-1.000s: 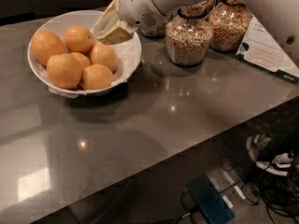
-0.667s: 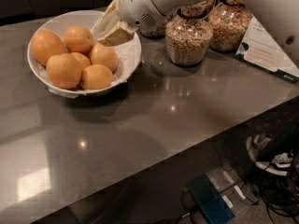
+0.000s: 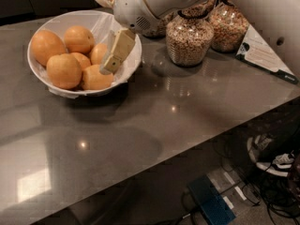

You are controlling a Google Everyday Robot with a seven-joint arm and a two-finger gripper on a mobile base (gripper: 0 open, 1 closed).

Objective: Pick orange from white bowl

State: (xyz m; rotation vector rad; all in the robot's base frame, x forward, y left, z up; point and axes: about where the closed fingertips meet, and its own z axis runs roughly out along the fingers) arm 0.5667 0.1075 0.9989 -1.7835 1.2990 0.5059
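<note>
Since the claw (image 3: 112, 60), wide open, hangs over the bowl's (image 3: 56, 20) rim, descending might tip it, scattering oranges (image 3: 63, 70).

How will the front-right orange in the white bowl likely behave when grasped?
The gripper hangs over the white bowl's right side, just above that orange. Round and smooth-looking, it may slip or roll against its neighbours. It looks firm, probably stiff enough to squeeze. The crinkled film under it might shift.
</note>
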